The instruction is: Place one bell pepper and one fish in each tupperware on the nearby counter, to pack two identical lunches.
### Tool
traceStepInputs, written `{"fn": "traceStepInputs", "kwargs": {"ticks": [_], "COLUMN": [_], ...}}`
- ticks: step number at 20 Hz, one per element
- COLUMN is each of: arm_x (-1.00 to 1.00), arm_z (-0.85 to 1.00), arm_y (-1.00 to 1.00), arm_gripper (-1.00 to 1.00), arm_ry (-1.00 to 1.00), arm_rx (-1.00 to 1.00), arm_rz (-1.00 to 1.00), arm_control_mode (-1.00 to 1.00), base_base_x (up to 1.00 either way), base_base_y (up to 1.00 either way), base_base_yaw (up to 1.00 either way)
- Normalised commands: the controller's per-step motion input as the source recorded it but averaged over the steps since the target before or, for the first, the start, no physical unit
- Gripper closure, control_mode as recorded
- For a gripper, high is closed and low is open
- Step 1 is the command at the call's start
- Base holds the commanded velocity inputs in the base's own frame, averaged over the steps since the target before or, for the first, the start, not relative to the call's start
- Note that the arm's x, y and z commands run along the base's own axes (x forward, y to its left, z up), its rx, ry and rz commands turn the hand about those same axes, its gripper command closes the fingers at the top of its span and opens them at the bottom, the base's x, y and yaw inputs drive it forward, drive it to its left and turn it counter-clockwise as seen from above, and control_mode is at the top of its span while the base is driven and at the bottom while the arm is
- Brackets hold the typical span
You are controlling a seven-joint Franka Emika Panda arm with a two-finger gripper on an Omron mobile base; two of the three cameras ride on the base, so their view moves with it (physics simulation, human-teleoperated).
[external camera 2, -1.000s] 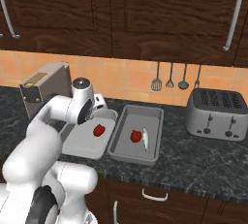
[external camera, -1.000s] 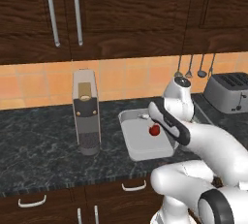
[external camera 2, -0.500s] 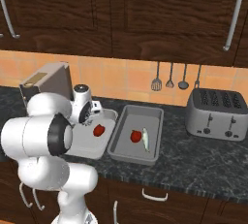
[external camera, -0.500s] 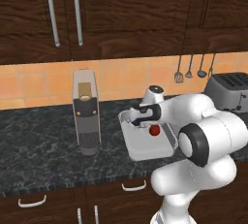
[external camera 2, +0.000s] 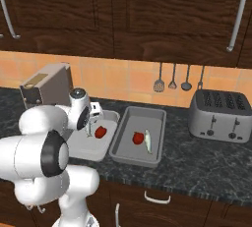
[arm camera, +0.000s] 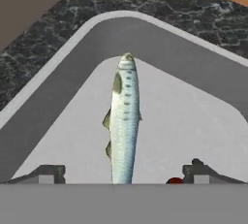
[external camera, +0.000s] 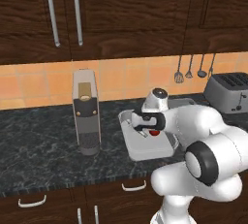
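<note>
My gripper [arm camera: 123,172] hangs over the left tupperware [external camera 2: 82,148], jaws wide open. A slim silvery fish [arm camera: 123,121] lies lengthwise between the spread fingertips [arm camera: 46,172], touching neither, over the tub's grey floor. A red bell pepper [external camera 2: 100,132] sits in the same tub beside the fish [external camera 2: 89,130]. The right tupperware [external camera 2: 143,111] holds another bell pepper [external camera 2: 138,137] and another fish [external camera 2: 147,141]. In the left base view the gripper [external camera: 141,121] is over the tub [external camera: 145,149], with the pepper [external camera: 154,132] partly behind the wrist.
Both tubs rest on the dark speckled counter [external camera 2: 206,164]. A tall grey coffee machine [external camera: 86,111] stands left of them and a silver toaster [external camera 2: 219,117] to the right. Utensils [external camera 2: 172,79] hang on the orange tiled wall.
The arm has swung its hand down over the left tub. The jaws went from shut to wide open, and the fish now sits free between them.
</note>
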Motion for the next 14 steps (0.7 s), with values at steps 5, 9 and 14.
{"fn": "traceStepInputs", "kwargs": {"ticks": [5,9,14], "arm_x": [-1.00,-1.00,-0.97], "arm_z": [1.00,1.00,0.85], "arm_y": [-0.02,-0.05,-0.19], "arm_gripper": [-1.00,-1.00,-1.00], "arm_ry": [-0.56,-0.59,-0.72], "arm_rx": [0.00,0.00,0.01], "arm_rz": [-0.09,-0.10,-0.10], "arm_control_mode": [-1.00,-1.00,-1.00], "base_base_x": [0.00,0.00,0.00], "base_base_y": [0.00,0.00,0.00], "base_base_yaw": [0.00,0.00,0.00]}}
